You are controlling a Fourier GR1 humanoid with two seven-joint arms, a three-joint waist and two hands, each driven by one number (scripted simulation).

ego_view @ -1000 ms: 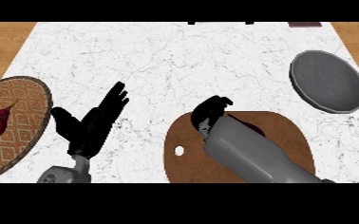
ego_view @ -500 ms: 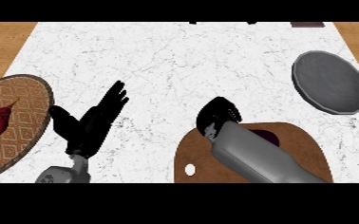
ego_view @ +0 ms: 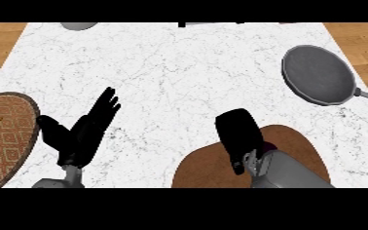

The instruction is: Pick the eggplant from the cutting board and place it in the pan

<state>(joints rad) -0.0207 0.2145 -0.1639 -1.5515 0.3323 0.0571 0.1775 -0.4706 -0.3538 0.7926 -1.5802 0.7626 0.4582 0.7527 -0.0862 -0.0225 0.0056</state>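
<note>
- Change: compared with one second ago, the right hand [ego_view: 237,134] covers more of the eggplant [ego_view: 268,148]. Only a dark purple sliver now shows, between the hand and the grey forearm.
- Hand state: the right hand's fingers are not yet round the eggplant. This reads as the hand still moving into position, with the eggplant not yet grasped.
- Location of the task's thing: the eggplant remains over the cutting board [ego_view: 208,168], near its far edge.
- Target: the pan [ego_view: 316,73] lies well apart, forward and to the right, and has nothing in it. Its handle points toward the tabletop's right edge.
- Open room: the white tabletop [ego_view: 179,68] between board and pan carries nothing, so the transfer path is unobstructed.
- Edges: the pan sits near the right border of the tabletop, so the approach should clear its near rim before lowering.
- The left hand [ego_view: 82,134] rests released, fingers up, beside a round brown patterned plate [ego_view: 14,131] at the left; it has not moved.
</note>
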